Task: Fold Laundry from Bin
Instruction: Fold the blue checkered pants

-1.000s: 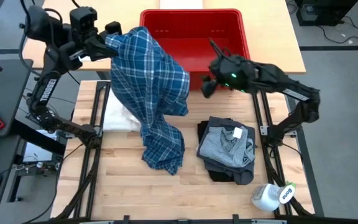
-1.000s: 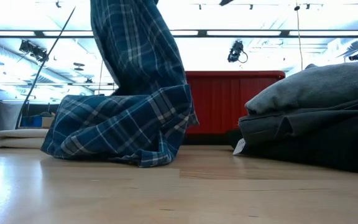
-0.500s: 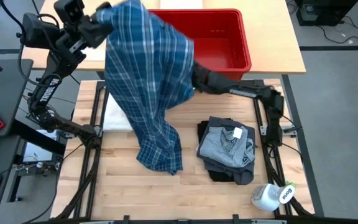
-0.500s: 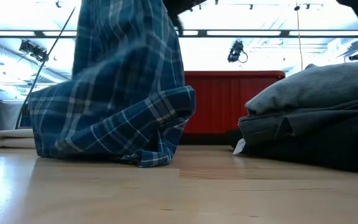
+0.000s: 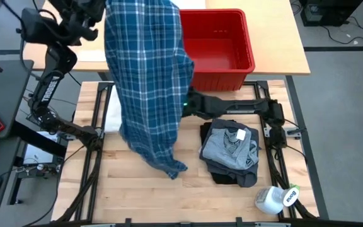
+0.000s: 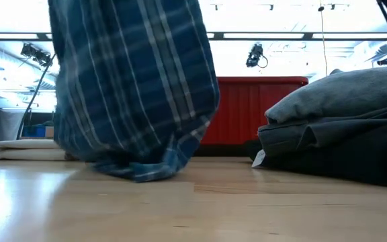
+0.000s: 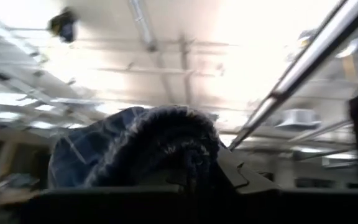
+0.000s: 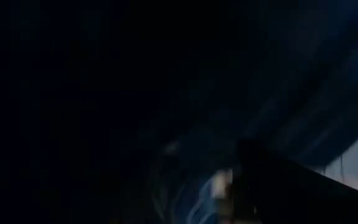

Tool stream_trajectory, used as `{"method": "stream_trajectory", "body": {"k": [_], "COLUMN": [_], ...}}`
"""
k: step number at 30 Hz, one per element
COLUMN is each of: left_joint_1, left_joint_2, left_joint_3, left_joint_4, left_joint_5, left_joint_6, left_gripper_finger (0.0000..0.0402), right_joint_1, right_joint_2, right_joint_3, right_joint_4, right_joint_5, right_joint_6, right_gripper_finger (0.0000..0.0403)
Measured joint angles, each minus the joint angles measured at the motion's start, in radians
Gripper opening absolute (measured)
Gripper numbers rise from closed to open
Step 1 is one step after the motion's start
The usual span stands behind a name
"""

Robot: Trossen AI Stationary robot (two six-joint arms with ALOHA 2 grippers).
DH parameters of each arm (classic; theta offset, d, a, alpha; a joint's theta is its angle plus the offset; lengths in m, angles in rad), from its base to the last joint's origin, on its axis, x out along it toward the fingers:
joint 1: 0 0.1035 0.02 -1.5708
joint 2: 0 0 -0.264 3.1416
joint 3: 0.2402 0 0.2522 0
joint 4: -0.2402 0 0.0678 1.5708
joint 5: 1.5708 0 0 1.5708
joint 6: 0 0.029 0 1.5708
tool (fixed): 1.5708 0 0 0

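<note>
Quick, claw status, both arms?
Left claw: shut on the plaid shirt, lifted high.
Right claw: hidden behind the shirt, state cannot be told.

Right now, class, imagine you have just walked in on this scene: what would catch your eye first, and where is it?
The blue-and-white plaid shirt dominates: the left gripper, raised at the table's far left, is shut on its bunched top, so it hangs like a curtain to the wooden table. Behind it sits the bright red bin. The right arm reaches under the shirt, its gripper hidden, beside a stack of folded grey garments.
</note>
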Motion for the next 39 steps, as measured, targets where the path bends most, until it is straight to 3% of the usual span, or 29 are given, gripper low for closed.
{"method": "stream_trajectory", "body": {"k": [5,13,20,24,30,33,39], "left_joint_1": [0.053,0.063,0.047,0.048,0.054,0.098,0.166], "left_joint_2": [0.004,0.005,0.006,0.006,0.006,-0.004,-0.027], "left_joint_3": [0.000,0.000,0.000,0.000,0.000,0.000,0.000], "left_joint_4": [-0.074,-0.094,-0.164,-0.234,-0.259,-0.303,-0.418], "left_joint_5": [0.005,0.013,0.162,0.238,0.264,0.260,0.287], "left_joint_6": [0.025,0.070,0.058,0.095,0.196,0.204,0.263], "left_gripper_finger": [0.0030,0.0030,0.0052,0.0108,0.0260,0.0318,0.0370], "right_joint_1": [0.009,0.007,0.012,0.013,0.012,0.012,0.011], "right_joint_2": [-0.059,-0.125,-0.121,-0.122,-0.122,-0.122,-0.122], "right_joint_3": [0.001,0.002,0.001,0.001,0.001,0.018,0.118], "right_joint_4": [0.167,0.238,0.435,0.506,0.516,0.520,0.387], "right_joint_5": [-0.029,-0.090,-0.182,-0.208,-0.201,-0.202,-0.232], "right_joint_6": [-0.010,0.097,0.288,0.344,0.347,0.365,0.352], "right_gripper_finger": [0.0227,0.0209,0.0201,0.0199,0.0199,0.0199,0.0199]}}
